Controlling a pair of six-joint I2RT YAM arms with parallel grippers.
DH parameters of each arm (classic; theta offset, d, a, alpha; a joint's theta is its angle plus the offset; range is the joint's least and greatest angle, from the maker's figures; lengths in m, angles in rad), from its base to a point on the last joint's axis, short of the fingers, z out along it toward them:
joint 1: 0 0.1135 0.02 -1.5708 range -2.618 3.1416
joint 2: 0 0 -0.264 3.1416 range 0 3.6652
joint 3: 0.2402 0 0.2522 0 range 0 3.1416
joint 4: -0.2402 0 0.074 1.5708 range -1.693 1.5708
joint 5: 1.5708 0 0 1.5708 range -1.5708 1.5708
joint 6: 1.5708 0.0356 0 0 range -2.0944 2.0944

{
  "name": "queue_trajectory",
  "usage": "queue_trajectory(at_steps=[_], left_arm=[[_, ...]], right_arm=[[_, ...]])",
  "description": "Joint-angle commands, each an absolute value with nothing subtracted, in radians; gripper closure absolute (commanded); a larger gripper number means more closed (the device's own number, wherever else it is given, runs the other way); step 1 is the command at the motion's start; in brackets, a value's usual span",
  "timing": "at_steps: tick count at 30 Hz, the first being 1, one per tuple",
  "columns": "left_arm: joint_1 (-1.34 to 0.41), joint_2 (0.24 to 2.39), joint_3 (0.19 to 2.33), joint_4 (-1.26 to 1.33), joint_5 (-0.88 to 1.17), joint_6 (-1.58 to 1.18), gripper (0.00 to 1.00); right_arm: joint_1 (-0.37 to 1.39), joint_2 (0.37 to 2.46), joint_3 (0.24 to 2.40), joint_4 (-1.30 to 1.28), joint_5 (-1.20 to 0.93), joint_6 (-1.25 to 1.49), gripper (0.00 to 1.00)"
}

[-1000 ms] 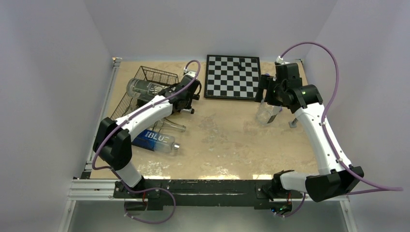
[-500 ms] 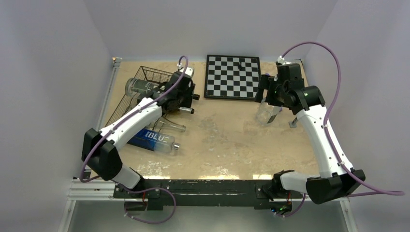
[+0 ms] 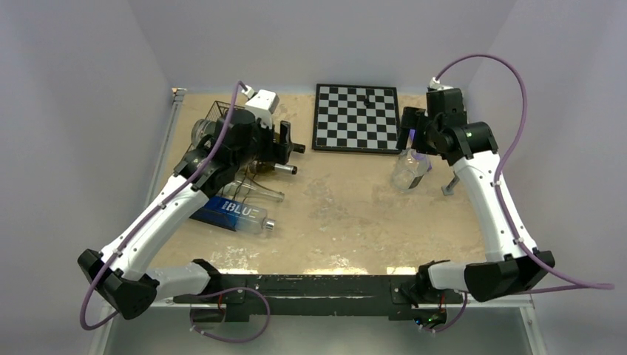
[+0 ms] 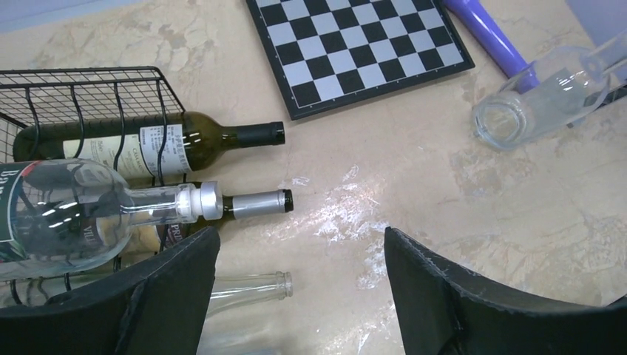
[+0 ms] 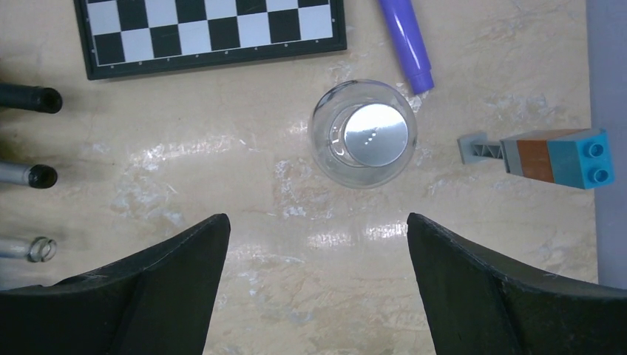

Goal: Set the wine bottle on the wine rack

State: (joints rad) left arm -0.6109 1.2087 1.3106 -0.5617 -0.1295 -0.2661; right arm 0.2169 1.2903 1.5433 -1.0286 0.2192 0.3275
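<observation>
Wine bottle [image 4: 70,214], clear glass, silver cap: lay on its side in the wine rack [image 4: 96,81], neck protruding past the rack's open end, beside a green bottle [image 4: 148,144]. Left gripper [image 4: 299,255]: jaws spread wide, empty, just off that end. Right gripper [image 5: 318,237]: likewise spread, empty, well apart from the rack, above a tumbler [image 5: 362,133].

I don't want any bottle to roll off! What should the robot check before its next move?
1. Left gripper open and empty: ok.
2. Clear bottle lying on the wine rack: ok.
3. Green bottle on the rack: ok.
4. Clear bottle steady in its groove: cannot tell.
5. Blue bottle on the rack: ok.
6. Right gripper open, over the glass: ok.
</observation>
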Motion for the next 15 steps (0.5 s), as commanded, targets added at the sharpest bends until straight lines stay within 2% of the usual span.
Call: queue_trajectory(at_steps=[1, 10, 15], left_arm=[[-0.609, 1.122, 1.388, -0.616, -0.144, -0.253, 0.14], [-0.609, 0.956, 1.388, -0.668, -0.235, -0.236, 0.11], [-0.608, 0.924, 1.381, -0.687, -0.272, -0.211, 0.09]], right_arm=[[0.197, 1.342, 1.559, -0.988, 0.275, 0.31, 0.07], [0.1, 1.48, 1.621, -1.001, 0.181, 0.296, 0.09], [0.098, 1.516, 1.606, -1.021, 0.203, 0.305, 0.11]])
